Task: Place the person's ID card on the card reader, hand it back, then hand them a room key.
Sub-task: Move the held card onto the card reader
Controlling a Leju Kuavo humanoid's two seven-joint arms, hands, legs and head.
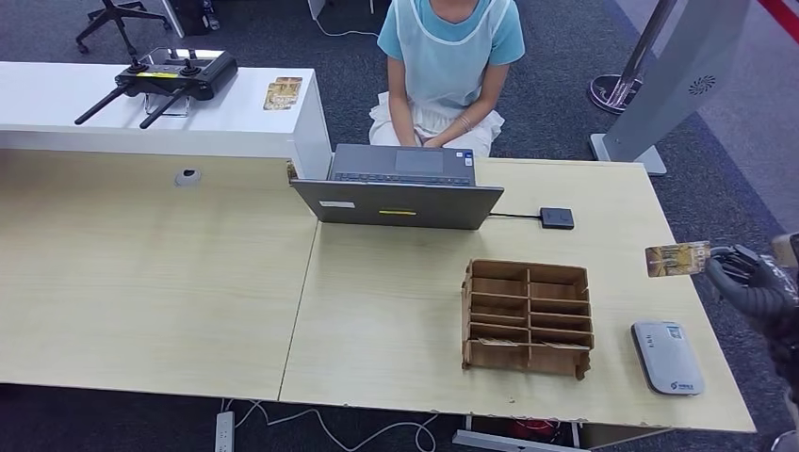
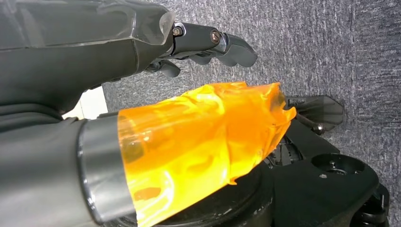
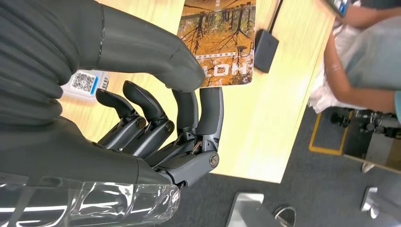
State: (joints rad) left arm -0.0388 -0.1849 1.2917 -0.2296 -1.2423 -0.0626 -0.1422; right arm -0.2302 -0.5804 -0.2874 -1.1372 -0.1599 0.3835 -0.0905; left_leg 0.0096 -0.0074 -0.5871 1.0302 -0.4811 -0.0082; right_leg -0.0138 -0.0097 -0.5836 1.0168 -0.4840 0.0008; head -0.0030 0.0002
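My right hand (image 1: 749, 282) hovers past the table's right edge and pinches a card with an autumn forest print (image 1: 676, 258) between thumb and fingers. In the right wrist view the card (image 3: 220, 38) carries hotel lettering and sticks out beyond the thumb of my right hand (image 3: 156, 109). A grey-white flat device with a QR label (image 1: 667, 357) lies on the table just below the hand. A small black pad (image 1: 557, 218) sits on a cable by the laptop. My left hand (image 2: 208, 42) hangs over the carpet, holding nothing, its fingers loosely apart.
A person in a light blue top (image 1: 450, 56) sits behind the open grey laptop (image 1: 400, 188). A wooden compartment box (image 1: 528, 317) stands mid-table. On the white counter (image 1: 245, 118) lie similar printed cards (image 1: 283, 92) and a black controller (image 1: 174, 75).
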